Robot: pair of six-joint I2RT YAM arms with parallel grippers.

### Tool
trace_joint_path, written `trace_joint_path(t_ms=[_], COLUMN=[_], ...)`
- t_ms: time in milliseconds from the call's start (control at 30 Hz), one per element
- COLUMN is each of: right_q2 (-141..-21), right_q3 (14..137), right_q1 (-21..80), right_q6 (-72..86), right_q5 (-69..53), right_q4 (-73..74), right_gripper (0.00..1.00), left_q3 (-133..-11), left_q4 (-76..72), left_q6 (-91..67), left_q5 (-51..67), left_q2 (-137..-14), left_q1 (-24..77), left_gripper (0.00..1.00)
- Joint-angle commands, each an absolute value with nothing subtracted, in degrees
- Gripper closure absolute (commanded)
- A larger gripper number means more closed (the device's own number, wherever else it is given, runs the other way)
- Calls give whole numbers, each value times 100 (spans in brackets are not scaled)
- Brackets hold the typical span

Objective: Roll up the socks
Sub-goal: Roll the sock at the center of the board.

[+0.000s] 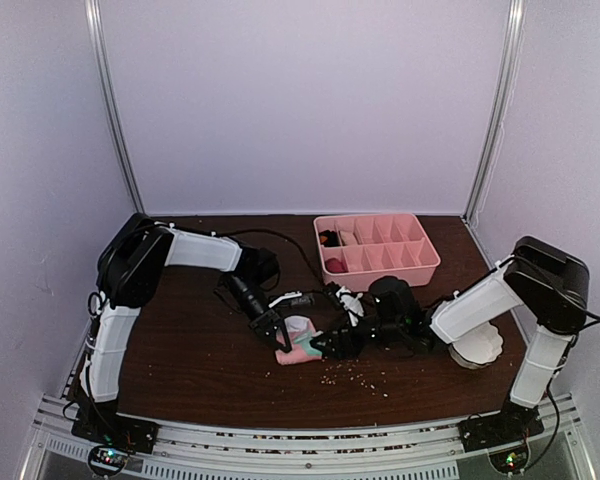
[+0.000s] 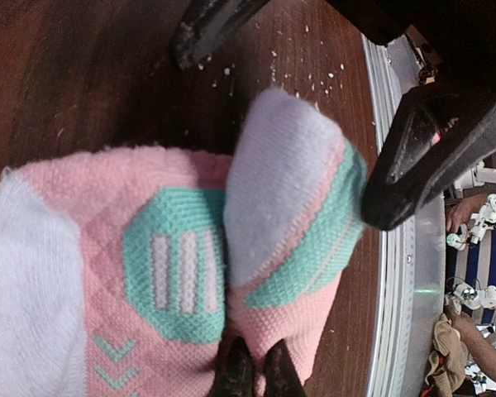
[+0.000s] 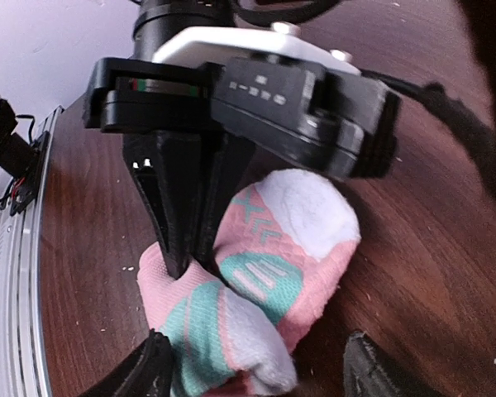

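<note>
Pink knitted sock [image 3: 289, 248] with mint-green patches and a white toe lies bunched on the dark brown wooden table [image 1: 180, 340], near the front edge and between my two grippers. My left gripper [image 3: 182, 260] reaches it from the left, and its black fingers [image 2: 236, 372] are pressed together with a fold of the pink fabric pinched between them. From my left wrist I see the white and mint end doubled over onto the pink body, right beside a mint octagonal patch with three pale stripes.

My right gripper [image 3: 260, 368] comes in from the right with its fingers well apart, one on each side of the sock's bunched end. Through the left wrist camera, one of those black fingers [image 2: 413, 157] sits just beside the mint band of the folded end, touching it or very nearly. The other is over bare wood, apart from the fabric. Nothing is clamped on this side.

Pale crumbs [image 1: 358, 378] are scattered over the wood in front of the sock. A pink plastic divided tray [image 1: 380, 277] stands at the back of the table, right of centre, well apart from the sock. Some beige and maroon fabric [image 1: 342, 250] lies in its left-end compartments, too small for me to tell more. A white lumpy object [image 1: 477, 347] rests on the table by my right forearm.
</note>
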State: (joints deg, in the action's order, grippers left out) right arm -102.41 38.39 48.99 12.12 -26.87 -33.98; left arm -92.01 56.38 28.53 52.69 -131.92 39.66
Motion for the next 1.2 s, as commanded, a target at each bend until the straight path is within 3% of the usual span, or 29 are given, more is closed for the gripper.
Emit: trace_joint_path(t_ms=[0,267,600,733,967,1033,1167], right_q2=[-10508,-10871,-11413,-11429,-11158,-11016,-10785], right_q3=[4163,3940,4086,3923,3638,3643,3795], right_q1=[4948,5004,5053,5071,5127,5168,5266], right_q6=[1147,1998,3103,3598,4480,4577,4742], right_q5=[-3232,-3556,-3476,-3215,-2597,-2495,-2266], right_q4=[-3174,-3880,-4483,-4515,-3798,-3501,-2801], right_gripper=[33,37,81,100,100,100,100], left_q3=[-8991,-8990,-8874,-8606,-8004,-7960,-8269], left_q4=[5695,5669,5454,4886,3930,3891,4387], left_q6=[2894,2920,2865,2717,2850,3048,3385], left_q5=[4048,4035,3966,3925,3594,3475,3440], left_q2=[-13596,-13574,-13407,-12984,-11815,-11517,-11380], left_q1=[3990,3973,3950,3865,3662,3670,3741], left_gripper=[100,100,99,93,81,72,75])
